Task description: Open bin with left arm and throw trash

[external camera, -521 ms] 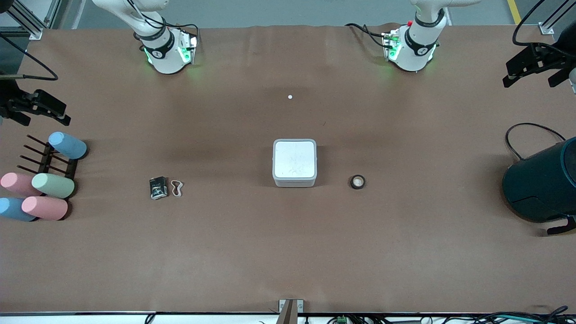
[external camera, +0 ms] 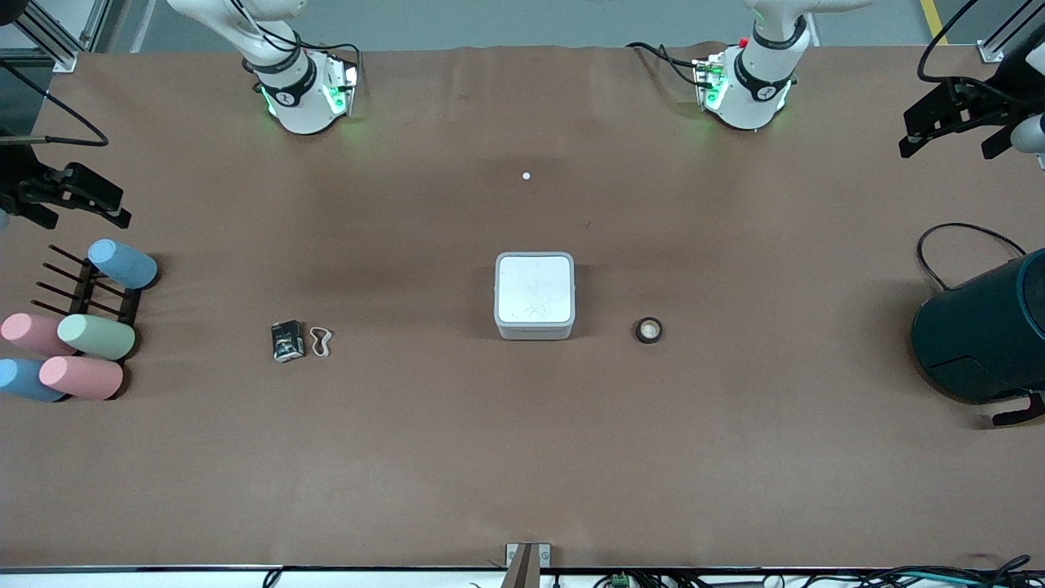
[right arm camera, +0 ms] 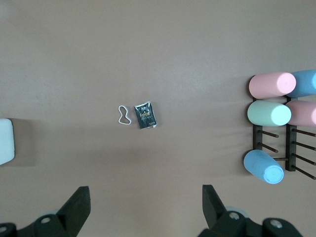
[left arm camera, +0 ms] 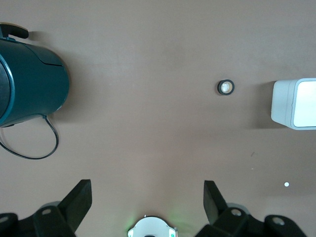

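Your left gripper [external camera: 951, 131] and right gripper [external camera: 69, 196], frame-edge cropped, show empty wide-open jaws; the bin [external camera: 535, 296] stays smooth, rounded, lidded.

Possibly "Face" on black wrapper [right arm camera: 146, 115]

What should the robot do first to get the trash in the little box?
Probably swing the left hand, open and up high at its end of the table, over toward the bin to lift its lid. The lid looks shut, and the wrapper, rubber band and ring all lie outside on the table.
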Controlling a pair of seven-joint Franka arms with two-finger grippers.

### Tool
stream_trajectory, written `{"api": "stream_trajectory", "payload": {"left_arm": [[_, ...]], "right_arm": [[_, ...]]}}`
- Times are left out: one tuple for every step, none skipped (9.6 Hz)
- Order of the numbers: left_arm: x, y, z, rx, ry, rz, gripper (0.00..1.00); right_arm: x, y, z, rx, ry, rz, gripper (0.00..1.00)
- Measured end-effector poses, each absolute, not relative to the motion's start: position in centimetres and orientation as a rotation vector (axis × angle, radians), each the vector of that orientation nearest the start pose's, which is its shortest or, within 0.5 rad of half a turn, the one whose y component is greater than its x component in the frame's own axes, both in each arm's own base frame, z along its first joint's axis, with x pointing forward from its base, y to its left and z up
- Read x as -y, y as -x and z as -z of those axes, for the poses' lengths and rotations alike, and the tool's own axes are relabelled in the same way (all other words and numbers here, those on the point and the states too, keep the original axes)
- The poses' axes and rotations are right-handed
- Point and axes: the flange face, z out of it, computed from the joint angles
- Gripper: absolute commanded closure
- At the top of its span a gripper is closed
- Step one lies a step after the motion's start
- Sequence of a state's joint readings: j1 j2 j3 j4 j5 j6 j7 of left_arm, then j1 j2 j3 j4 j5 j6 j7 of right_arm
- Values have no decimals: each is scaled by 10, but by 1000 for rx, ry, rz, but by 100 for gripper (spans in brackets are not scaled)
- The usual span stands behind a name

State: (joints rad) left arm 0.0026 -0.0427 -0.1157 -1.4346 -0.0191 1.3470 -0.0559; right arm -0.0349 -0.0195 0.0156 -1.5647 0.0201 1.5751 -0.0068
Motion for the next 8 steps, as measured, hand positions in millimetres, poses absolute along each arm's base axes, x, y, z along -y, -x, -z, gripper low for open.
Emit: {"api": "stream_trajectory", "payload": {"left_arm": [[84, -517, -675, -150, 3155, -124, 51], [115, -527, -654, -170, 3168, -177, 80], [156, -536, -630, -145, 3194, -210, 99], [204, -543, -604, -100, 3207, -231, 100], [250, -544, -580, -70, 3210, -235, 100], [294, -542, -557, -64, 3220, -221, 100], [333, -540, -534, -79, 3233, -205, 100], [364, -540, -509, -106, 3244, -180, 100]], "right_arm": [[5, -552, -636, -10, 3122, 54, 0], [0, -555, -628, 5, 3121, 52, 0], [-7, -559, -616, 22, 3121, 34, 0], [-13, -566, -600, 38, 3121, 20, 0], [-19, -573, -584, 54, 3120, 10, 0], [-25, -580, -566, 68, 3120, -11, 0], [-31, -585, -546, 82, 3119, -36, 0], [-36, -593, -524, 94, 3118, -42, 0]]}}
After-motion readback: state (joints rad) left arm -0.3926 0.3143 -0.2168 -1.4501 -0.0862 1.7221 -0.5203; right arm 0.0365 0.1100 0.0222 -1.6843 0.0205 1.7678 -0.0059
